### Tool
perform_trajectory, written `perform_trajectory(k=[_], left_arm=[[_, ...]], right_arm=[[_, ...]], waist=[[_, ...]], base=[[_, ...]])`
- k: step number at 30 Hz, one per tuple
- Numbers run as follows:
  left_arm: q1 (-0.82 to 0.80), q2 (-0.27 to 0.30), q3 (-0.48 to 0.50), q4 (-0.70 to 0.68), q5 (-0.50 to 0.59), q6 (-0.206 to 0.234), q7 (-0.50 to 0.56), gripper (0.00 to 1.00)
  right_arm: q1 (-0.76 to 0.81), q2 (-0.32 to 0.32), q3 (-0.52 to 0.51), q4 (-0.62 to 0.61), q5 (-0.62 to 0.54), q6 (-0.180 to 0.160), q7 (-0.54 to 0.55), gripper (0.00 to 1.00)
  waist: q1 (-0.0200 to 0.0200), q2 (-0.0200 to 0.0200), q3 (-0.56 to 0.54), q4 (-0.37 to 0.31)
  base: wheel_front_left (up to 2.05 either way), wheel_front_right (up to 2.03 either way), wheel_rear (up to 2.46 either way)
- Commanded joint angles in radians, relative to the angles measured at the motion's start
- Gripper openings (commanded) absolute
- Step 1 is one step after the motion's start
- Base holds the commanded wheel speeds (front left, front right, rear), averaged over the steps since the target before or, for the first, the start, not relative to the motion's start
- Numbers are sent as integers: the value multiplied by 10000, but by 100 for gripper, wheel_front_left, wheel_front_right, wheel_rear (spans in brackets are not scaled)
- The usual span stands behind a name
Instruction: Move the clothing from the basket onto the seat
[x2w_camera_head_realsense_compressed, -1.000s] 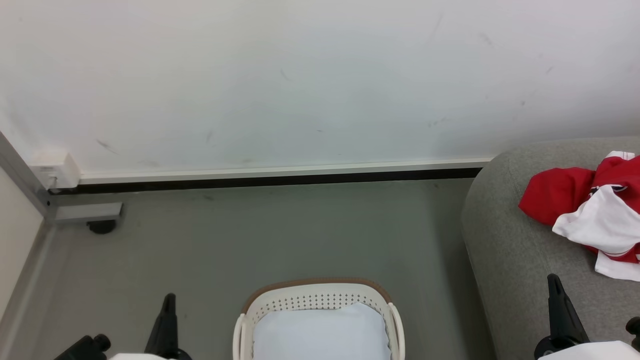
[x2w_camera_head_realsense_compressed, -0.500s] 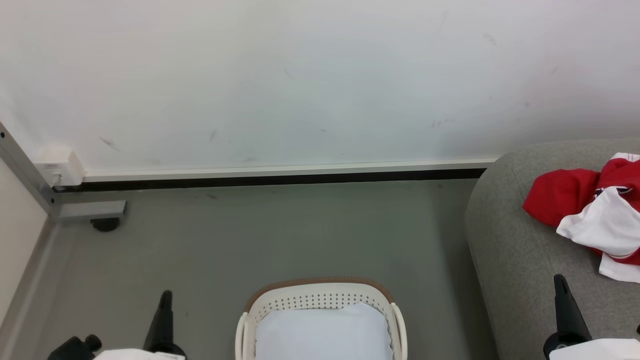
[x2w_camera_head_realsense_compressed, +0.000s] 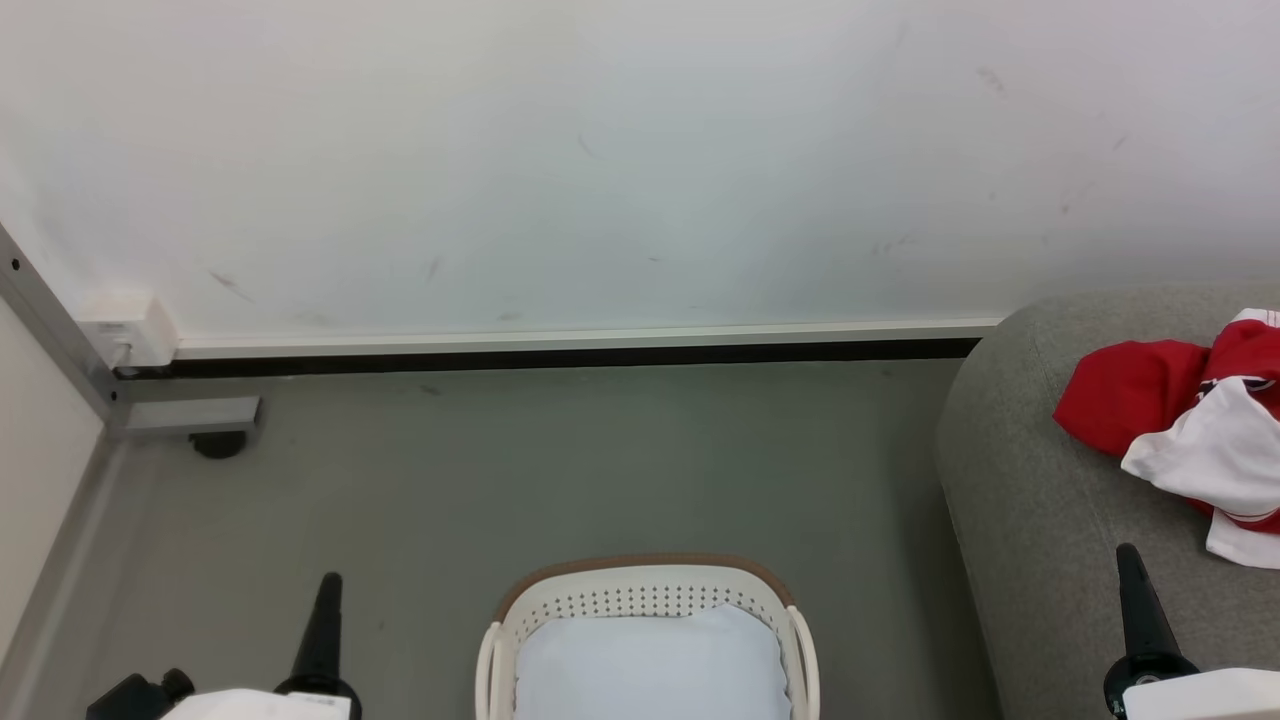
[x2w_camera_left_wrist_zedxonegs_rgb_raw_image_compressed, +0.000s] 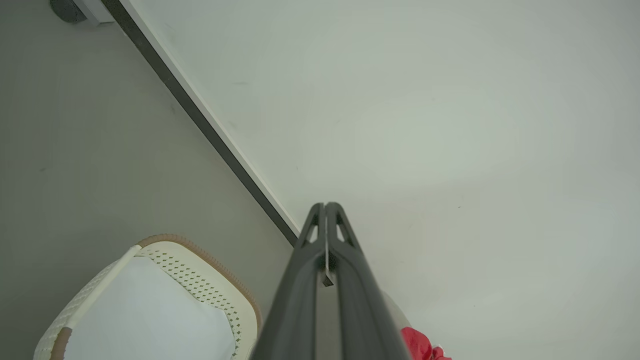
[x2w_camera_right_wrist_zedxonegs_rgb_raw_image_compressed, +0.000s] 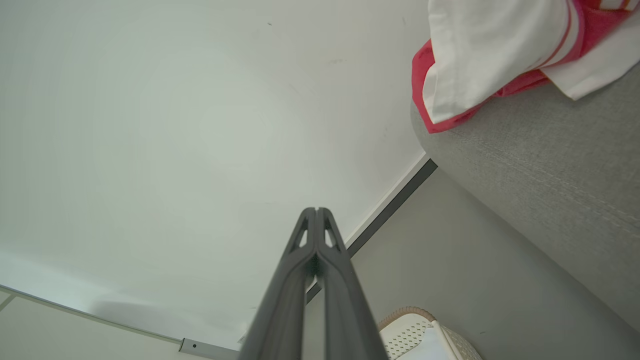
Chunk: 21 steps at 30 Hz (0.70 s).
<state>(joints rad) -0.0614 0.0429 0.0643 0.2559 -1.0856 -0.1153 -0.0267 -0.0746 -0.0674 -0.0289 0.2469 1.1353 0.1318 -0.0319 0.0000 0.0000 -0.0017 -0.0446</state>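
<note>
We see the clothing (x2w_camera_head_realsense_compressed: 1180, 430) heaped on the seat (x2w_camera_head_realsense_compressed: 1040, 520). The basket (x2w_camera_head_realsense_compressed: 640, 600) on the floor apparently holds a white cloth (x2w_camera_head_realsense_compressed: 645, 660). Our left hand (x2w_camera_head_realsense_compressed: 328, 585) and right hand (x2w_camera_head_realsense_compressed: 1127, 553) are pressed closed, empty.

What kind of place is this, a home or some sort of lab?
Probably a test room staged as a living space, not a lived-in home: a grey sofa with red clothing on it, a laundry basket on a grey floor, and a scuffed plain white wall.

left end effector (x2w_camera_head_realsense_compressed: 328, 583) closed, right end effector (x2w_camera_head_realsense_compressed: 1127, 553) closed
</note>
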Motion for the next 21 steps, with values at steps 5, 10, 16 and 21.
perform_trajectory(k=[5, 10, 16, 21], left_arm=[[-238, 79, 112, -115, -739, -86, 192, 0], [-268, 83, 157, -117, -1228, -89, 325, 0], [-299, 87, 204, -117, -1787, -90, 469, 0], [-329, 91, 245, -117, -2232, -101, 594, 0]], right_arm=[[-233, -13, -151, -92, 703, -11, 202, 0], [-249, 4, -228, -87, 1138, -12, 322, 0], [-277, 23, -311, -81, 1643, -13, 485, 0], [-301, 41, -377, -76, 2040, -13, 599, 0]], waist=[[0, 0, 4, 42], [0, 0, 8, 76], [0, 0, 12, 117], [0, 0, 16, 152]], base=[[0, 0, 0], [0, 0, 0], [0, 0, 0], [0, 0, 0]])
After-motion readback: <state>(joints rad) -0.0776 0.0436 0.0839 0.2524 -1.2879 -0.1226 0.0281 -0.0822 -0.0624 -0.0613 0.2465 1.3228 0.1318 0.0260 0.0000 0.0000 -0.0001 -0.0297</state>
